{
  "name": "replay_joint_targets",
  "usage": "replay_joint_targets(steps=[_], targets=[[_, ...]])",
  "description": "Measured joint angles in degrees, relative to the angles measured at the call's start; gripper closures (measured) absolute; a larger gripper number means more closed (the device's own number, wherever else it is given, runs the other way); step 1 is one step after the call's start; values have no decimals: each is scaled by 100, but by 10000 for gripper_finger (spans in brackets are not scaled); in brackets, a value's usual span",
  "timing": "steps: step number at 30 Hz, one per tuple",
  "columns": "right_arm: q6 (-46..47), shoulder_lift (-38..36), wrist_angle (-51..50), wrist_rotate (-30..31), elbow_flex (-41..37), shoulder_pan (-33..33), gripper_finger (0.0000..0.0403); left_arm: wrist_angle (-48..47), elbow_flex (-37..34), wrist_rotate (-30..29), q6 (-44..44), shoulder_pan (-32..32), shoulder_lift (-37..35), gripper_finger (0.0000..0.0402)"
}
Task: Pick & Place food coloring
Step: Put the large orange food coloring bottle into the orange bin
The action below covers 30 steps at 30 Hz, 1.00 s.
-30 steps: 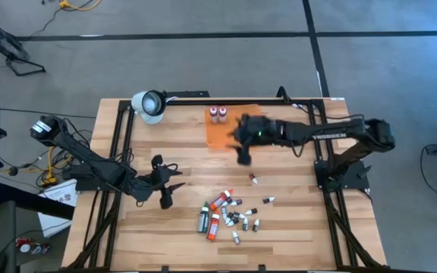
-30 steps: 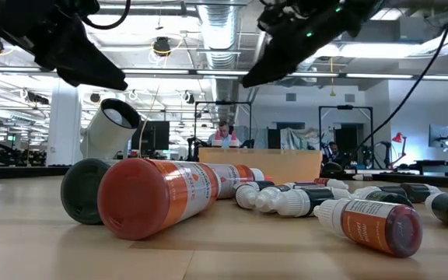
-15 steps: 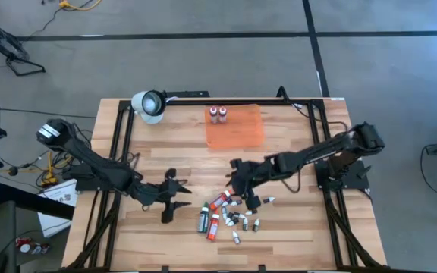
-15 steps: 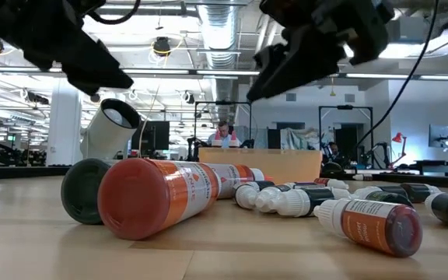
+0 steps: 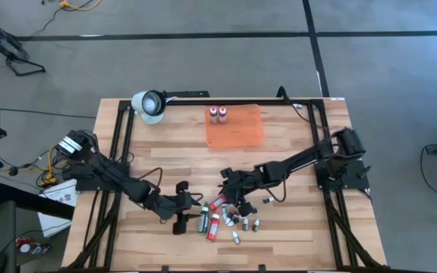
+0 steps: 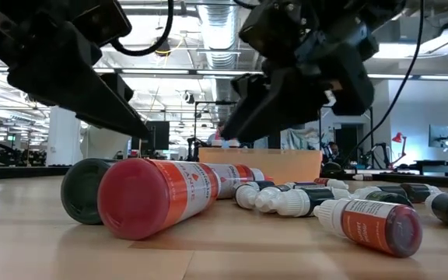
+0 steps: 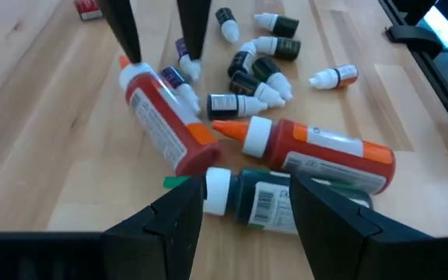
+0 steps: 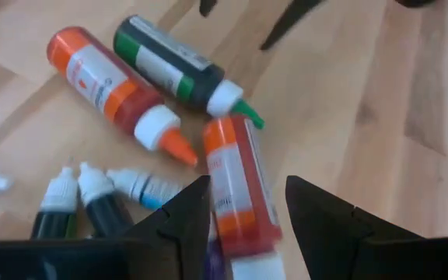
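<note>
- The left gripper [image 5: 186, 218] is held open just beside the green bottle [image 5: 202, 221]
- The right gripper [image 5: 230, 199] is held open over a red bottle [image 5: 218, 203]

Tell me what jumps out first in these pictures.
A heap of food coloring bottles lies near the wooden table's front edge, with both grippers, left gripper and right gripper, open and closing in from either side. Farther back, an orange bin holds two small bottles.
</note>
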Motion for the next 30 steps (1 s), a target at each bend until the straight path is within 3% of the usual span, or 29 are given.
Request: replay_joint_targets(steps=[30], targets=[[484,150,-1185,-46,86,-474,236,-121,19,-520,180,80,17,216]])
